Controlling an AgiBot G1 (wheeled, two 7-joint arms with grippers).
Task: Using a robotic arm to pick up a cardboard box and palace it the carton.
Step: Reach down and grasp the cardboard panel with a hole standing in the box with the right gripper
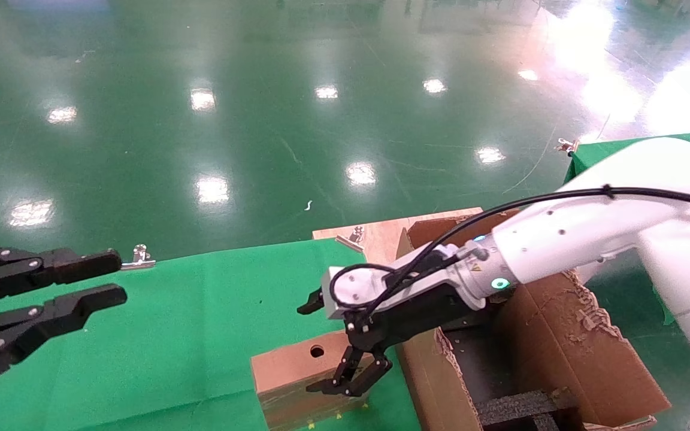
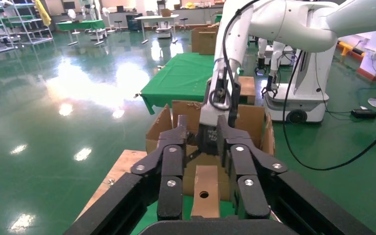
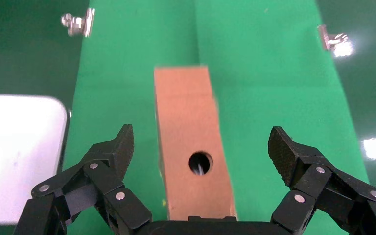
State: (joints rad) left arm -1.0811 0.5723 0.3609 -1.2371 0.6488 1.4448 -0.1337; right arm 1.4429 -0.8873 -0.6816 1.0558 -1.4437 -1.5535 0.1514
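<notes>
The small brown cardboard box (image 1: 288, 366) with a round hole stands on the green cloth, beside the carton's near wall. The white robotic arm (image 1: 566, 239) reaches over the carton, and its right gripper (image 1: 316, 347) is open. The fingers straddle the box without touching it. In the right wrist view the box (image 3: 188, 127) lies between the spread fingertips (image 3: 125, 147) of the right gripper (image 3: 203, 152). The large carton (image 1: 566, 347) has torn flaps and black foam (image 1: 518, 408) inside. My left gripper (image 1: 117, 277) hovers mostly closed and empty at the table's left. Its wrist view shows the gripper (image 2: 201, 128), the box (image 2: 206, 188) and the carton (image 2: 254, 122).
The green cloth (image 1: 189, 341) covers the table, held by metal clips (image 1: 139, 257) at its far edge. A wooden board (image 1: 381, 230) with another clip (image 1: 354, 234) lies behind the carton. A second green table (image 1: 596, 152) stands at the far right over glossy green floor.
</notes>
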